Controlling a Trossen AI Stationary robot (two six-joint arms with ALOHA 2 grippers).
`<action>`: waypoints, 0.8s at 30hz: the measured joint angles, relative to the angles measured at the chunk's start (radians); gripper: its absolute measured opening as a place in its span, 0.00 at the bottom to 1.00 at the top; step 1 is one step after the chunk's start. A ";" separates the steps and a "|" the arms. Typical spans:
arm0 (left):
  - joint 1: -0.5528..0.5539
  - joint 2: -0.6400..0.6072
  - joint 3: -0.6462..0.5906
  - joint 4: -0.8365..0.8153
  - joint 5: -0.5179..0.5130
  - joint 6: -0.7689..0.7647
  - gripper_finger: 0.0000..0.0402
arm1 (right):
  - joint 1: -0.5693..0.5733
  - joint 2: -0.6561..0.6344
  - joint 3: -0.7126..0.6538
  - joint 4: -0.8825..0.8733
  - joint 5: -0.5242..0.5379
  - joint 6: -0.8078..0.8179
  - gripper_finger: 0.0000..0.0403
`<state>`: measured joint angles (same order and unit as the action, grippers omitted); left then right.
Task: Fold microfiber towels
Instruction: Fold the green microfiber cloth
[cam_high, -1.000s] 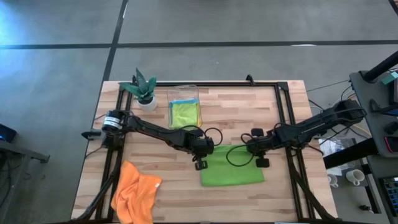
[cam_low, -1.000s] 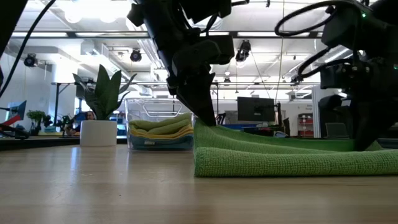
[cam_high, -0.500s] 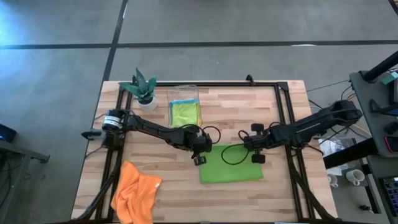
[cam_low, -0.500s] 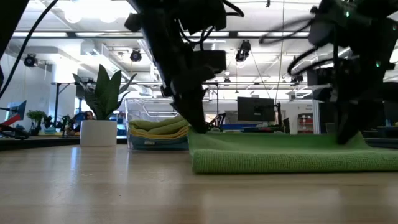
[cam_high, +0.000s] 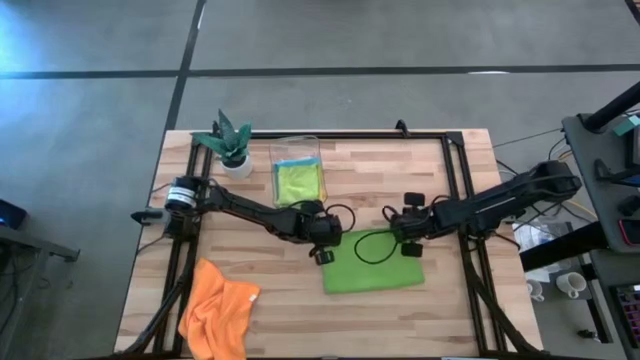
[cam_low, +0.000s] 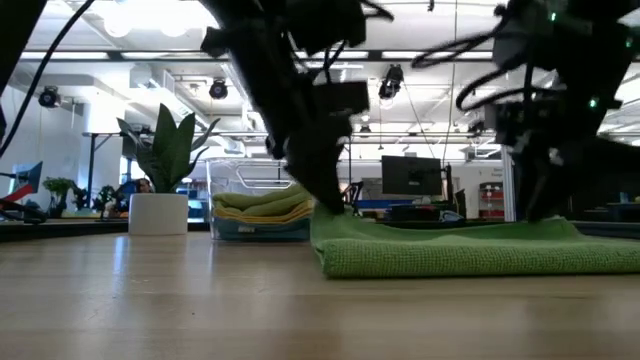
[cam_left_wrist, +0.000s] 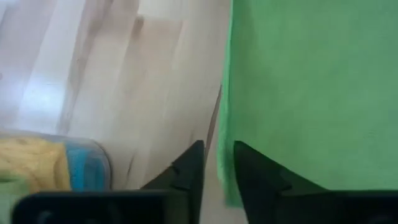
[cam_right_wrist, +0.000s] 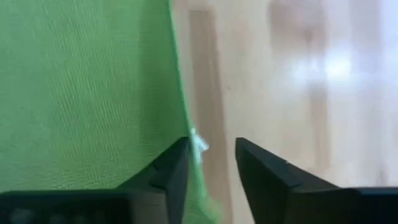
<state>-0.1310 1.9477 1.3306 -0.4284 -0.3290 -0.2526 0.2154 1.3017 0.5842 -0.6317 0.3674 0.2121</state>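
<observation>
The wooden counter (cam_high: 430, 170) carries everything, framed by dark rails along its edges. Two dark arms reach in from either side and meet near its middle.

A green towel (cam_high: 375, 267) lies flat on the counter, between the middle and the near edge, as a folded rectangle (the low view shows two layers at its fold). An orange towel (cam_high: 218, 310) lies crumpled at the near left corner, well apart from the green one.

A clear bin (cam_high: 296, 178) stands toward the far side, holding folded yellow-green cloths over a blue one. A potted plant (cam_high: 230, 142) in a white pot stands just beside it, at the far left.

The left end effector (cam_left_wrist: 217, 165) sits at the green towel's far left corner, its fingers only a narrow gap apart with the towel's edge running between them; whether they pinch the cloth I cannot tell. The right end effector (cam_right_wrist: 211, 163) sits at the far right corner, fingers parted a little wider, the towel's edge at the inner finger and nothing clearly gripped.
</observation>
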 joint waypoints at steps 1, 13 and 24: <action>-0.003 -0.009 0.013 -0.008 0.002 -0.002 0.20 | 0.000 -0.018 0.009 -0.020 0.008 -0.002 0.35; -0.057 -0.204 0.047 -0.021 0.018 0.029 0.34 | 0.096 -0.190 0.104 0.013 -0.015 -0.115 0.48; -0.195 0.015 0.000 0.453 0.168 -0.049 0.28 | 0.425 0.057 0.046 0.398 -0.070 -0.036 0.48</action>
<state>-0.3257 1.9626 1.3301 0.0246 -0.1612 -0.3012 0.6406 1.3583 0.6304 -0.2333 0.2977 0.1764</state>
